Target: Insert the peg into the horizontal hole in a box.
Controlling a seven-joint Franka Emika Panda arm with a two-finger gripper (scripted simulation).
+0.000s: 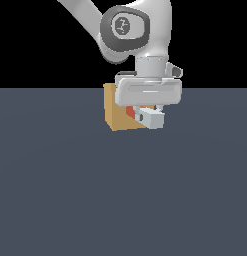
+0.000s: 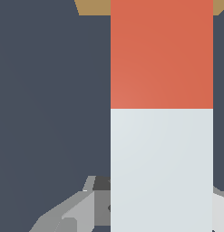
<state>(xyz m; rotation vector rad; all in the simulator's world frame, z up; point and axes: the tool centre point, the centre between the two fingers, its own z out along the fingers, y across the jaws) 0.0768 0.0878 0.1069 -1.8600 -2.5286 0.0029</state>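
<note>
Your gripper [image 1: 146,111] grips the peg [image 2: 161,136] level, its long axis aimed red end first at the box [image 1: 116,112].

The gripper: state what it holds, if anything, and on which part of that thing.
The gripper holds the peg, gripping its pale grey-white section, with the red-orange end toward the box.

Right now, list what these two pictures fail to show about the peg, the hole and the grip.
- The hole: not visible in either view. In the exterior view the gripper and the peg cover that part of the box; in the wrist view the box is cut off by the frame edge.
- Whether the peg's red end has entered the box: cannot tell.
- Finger contact on the peg: the peg hides it in the wrist view.
</note>
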